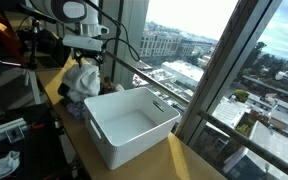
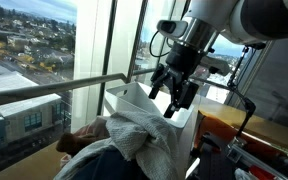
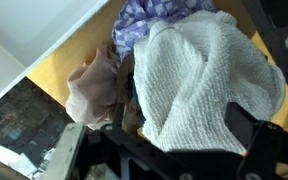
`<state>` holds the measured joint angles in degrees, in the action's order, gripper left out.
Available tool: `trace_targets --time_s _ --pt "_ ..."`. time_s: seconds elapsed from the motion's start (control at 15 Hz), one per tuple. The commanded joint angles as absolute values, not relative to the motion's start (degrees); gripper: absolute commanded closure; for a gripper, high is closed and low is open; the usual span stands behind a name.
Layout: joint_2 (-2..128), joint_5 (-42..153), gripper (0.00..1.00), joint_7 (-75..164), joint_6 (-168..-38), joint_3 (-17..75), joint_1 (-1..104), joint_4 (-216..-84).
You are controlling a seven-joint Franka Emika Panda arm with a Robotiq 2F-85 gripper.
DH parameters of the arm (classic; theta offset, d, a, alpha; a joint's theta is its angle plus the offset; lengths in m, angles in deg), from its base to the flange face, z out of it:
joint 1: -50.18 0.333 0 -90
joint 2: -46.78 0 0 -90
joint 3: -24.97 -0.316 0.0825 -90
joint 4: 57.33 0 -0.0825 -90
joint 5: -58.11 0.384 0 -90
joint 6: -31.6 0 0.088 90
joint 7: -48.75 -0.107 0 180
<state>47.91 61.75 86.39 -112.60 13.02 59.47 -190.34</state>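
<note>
My gripper (image 1: pixel 85 57) hangs open and empty just above a pile of cloths (image 1: pixel 81 80) on a wooden table. In the wrist view the open fingers (image 3: pixel 180 140) straddle the lower edge of a white knitted towel (image 3: pixel 206 80) without touching it. A purple patterned cloth (image 3: pixel 160 18) lies beyond the towel and a pale pink cloth (image 3: pixel 94 88) lies beside it. In an exterior view the gripper (image 2: pixel 174 97) is over the pile (image 2: pixel 134 135), with its fingers spread.
A white plastic bin (image 1: pixel 112 150) stands empty next to the pile and also shows in an exterior view (image 2: pixel 134 100). A window with a metal rail (image 2: pixel 54 88) runs along the table's edge. Equipment and cables (image 1: pixel 4 60) crowd the other side.
</note>
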Motion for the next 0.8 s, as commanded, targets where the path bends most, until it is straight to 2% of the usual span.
trace_targets --time_s 0.0,0.73 --pt "50.7 61.7 0.0 86.8 -116.4 13.1 60.0 -190.3" --pt "67.4 60.9 0.0 81.6 -118.9 7.9 61.9 -181.6"
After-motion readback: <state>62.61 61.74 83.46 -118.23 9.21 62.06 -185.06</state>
